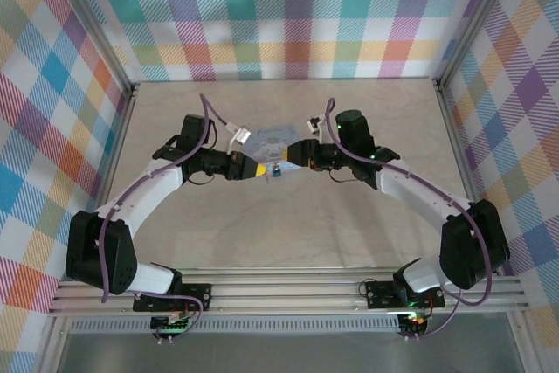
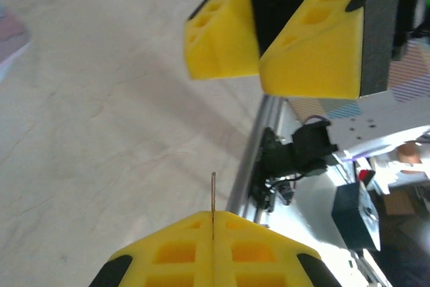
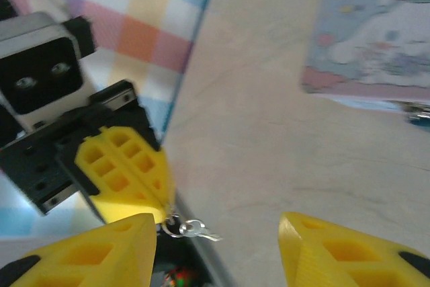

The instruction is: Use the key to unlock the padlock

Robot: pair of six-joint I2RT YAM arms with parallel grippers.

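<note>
My left gripper (image 2: 213, 216) squeezes the little key (image 2: 213, 193), its tip poking out. My right gripper (image 3: 216, 223) faces it, spread wide and empty. Farther off, the tiny blue padlock (image 1: 274, 170) sits right beside the tin (image 1: 266, 141).

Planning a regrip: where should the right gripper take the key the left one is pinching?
Probably the free end of the key, which juts with its ring past the tips of the shut left gripper. Bring the open right gripper straight on: its fingers stand either side of that end.
</note>
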